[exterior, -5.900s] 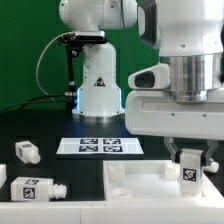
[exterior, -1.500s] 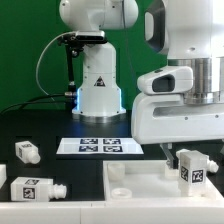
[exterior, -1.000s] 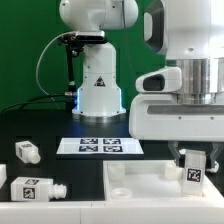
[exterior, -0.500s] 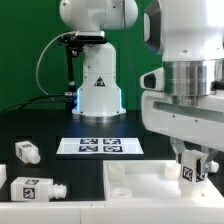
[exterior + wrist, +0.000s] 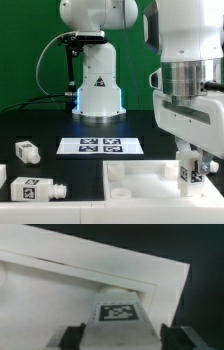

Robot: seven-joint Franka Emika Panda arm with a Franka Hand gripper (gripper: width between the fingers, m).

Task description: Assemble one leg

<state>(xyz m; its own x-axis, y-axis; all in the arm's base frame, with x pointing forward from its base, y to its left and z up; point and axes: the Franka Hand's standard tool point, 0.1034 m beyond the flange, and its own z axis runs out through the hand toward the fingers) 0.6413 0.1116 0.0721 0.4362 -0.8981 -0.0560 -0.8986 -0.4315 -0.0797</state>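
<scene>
My gripper [image 5: 190, 166] is opening around a leg [image 5: 189, 172], a small white block with a black-and-white tag, standing upright on the right part of the large flat white slab [image 5: 138, 186]. In the wrist view the leg [image 5: 120, 314] sits between both fingers [image 5: 72, 336], and its far end meets the slab's raised corner [image 5: 128, 285]. Its peg is hidden. Two more legs [image 5: 27, 151] [image 5: 32, 189] lie loose on the black table at the exterior view's left.
The marker board [image 5: 100, 146] lies on the table behind the slab. A white robot base [image 5: 98, 85] with a cable stands at the back in front of a green wall. The arm's big white body hangs over the slab's right side.
The wrist has turned about its upright axis above the slab. The leg has stayed in the fingers at the same spot on the slab, turning with them.
</scene>
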